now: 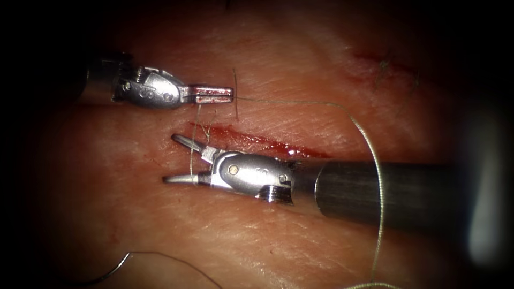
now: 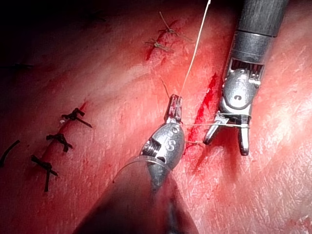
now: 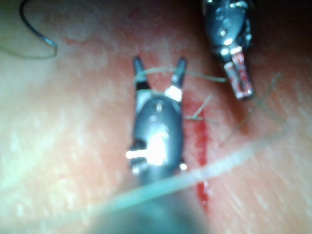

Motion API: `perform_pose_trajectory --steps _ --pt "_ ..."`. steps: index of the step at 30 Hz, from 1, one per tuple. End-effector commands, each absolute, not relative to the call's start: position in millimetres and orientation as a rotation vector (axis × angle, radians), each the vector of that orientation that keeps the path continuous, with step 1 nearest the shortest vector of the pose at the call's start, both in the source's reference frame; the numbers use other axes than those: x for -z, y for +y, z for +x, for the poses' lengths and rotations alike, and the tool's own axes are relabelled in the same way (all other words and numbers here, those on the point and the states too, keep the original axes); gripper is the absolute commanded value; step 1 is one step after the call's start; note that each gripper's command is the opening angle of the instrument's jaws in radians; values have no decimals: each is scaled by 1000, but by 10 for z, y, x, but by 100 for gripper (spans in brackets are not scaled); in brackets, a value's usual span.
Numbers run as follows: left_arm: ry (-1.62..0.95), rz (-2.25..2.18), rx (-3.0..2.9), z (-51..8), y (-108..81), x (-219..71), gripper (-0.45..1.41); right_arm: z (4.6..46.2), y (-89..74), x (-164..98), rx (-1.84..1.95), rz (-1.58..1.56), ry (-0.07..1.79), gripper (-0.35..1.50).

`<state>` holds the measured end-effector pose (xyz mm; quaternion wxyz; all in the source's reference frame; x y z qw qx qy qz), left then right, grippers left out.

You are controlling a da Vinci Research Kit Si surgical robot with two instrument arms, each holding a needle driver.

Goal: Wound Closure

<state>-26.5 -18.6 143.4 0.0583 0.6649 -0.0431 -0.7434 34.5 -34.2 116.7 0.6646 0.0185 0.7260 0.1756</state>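
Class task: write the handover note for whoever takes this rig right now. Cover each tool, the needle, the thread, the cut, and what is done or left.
Left tool: jaws shut on the thread, above the cut.
Right tool: jaws open, holding nothing; a thread strand runs between them.
Needle: lying free on the tissue below the cut, at its left, not in the tissue.
Done: thread passes through the tissue at the cut's left end.
Left: the cut still gapes, with red fluid along it.
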Motion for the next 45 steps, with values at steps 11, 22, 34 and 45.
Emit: perform_pose_trajectory --steps 11,22,34,45 --pt "-122 2048 2243 -247 -203 -1448 -45 337 -329 -1154 -470 18 1663 88" --pt "-122 2098 2241 -236 -216 -1439 -45 318 -325 -1161 -510 -17 1632 89" --pt "-148 2161 2252 -220 -224 -1437 -45 316 -328 -1159 -511 -20 1640 91" --pt "-152 2166 2260 -210 -226 -1437 -45 317 -328 -1160 -509 -19 1641 91"
